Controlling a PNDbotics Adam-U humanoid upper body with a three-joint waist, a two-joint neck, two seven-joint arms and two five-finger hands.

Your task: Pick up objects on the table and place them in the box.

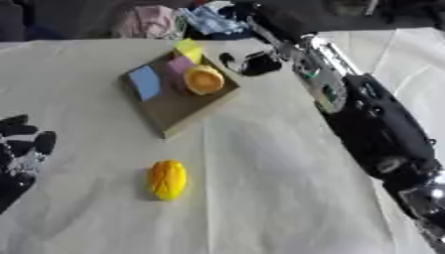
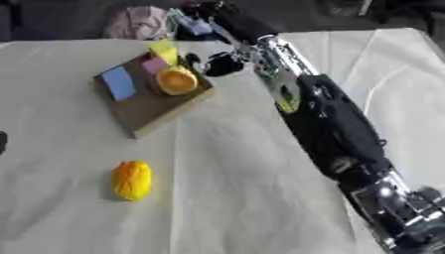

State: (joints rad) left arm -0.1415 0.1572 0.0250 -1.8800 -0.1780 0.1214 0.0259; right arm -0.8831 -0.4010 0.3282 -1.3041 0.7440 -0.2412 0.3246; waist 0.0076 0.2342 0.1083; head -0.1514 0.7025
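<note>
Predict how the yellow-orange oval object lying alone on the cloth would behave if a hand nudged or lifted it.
The yellow-orange oval object looks rounded, so a nudge would probably roll or wobble it. Its ridged surface may help fingers hold it. It seems small and likely light, though that cannot be confirmed.

The left hand (image 1: 22, 149) is cut off by the picture's left edge.

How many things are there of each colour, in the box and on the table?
Yellow: 2, a block in the box and a lumpy thing on the table
Orange: 1, a round thing in the box
Blue: 1, a flat piece in the box
Pink: 1, a piece in the box
Total: 5
</note>
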